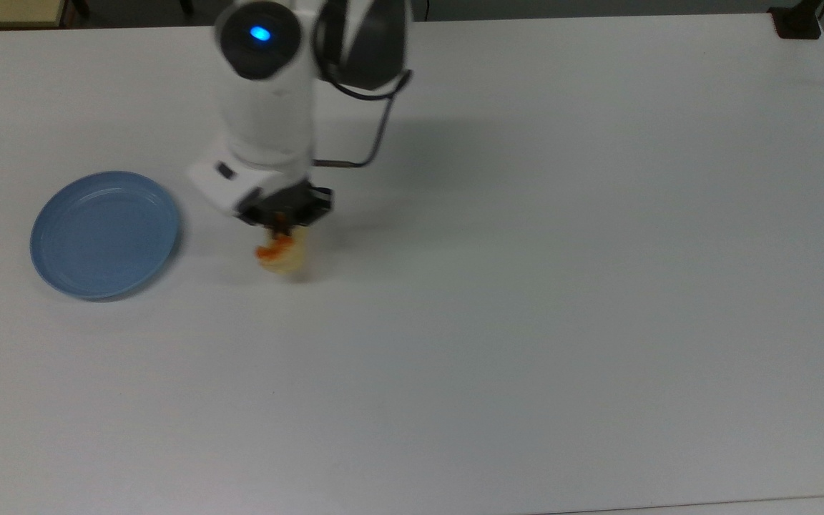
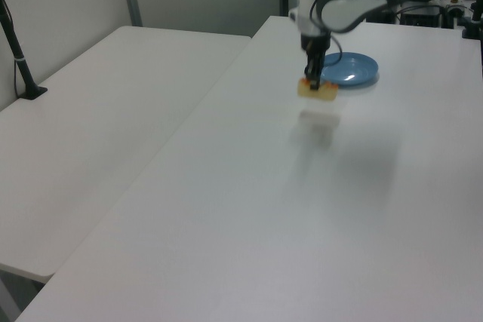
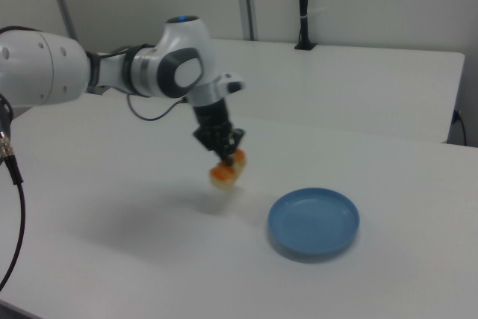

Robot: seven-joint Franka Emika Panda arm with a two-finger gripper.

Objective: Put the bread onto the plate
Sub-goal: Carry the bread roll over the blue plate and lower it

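Claw (image 1: 283,223): black, two-fingered, pointing down from the white wrist of the Franka arm (image 1: 265,107), fingers closed on the bread (image 1: 281,256) at its upper end; seen also in the left view (image 2: 312,81) and the right view (image 3: 223,149). Bread: small pale-yellow loaf with orange-brown glazed top, held clear of the worktop (image 1: 526,286), hanging tilted below the fingers; a soft shadow lies on the surface beneath it in the left view (image 2: 317,90) and the right view (image 3: 226,172). Position of bread: between the arm's base side and the plate (image 1: 104,234), near the plate but apart from it, not over its rim; in the top view it lies to the plate's right, in the right view to the plate's upper left. Plate: round, shallow, light blue, raised rim, lying flat with nothing on it; in the left view (image 2: 351,70) it sits just behind the held bread, in the right view (image 3: 314,223) toward the front. Arm: white casing with grey joints, blue indicator light (image 1: 260,33) lit on the joint above the wrist, a dark cable looping beside it. Worktop: plain white. Second white table (image 2: 98,126) adjoins at the left view's left, with a black post (image 2: 16,50) standing on it.
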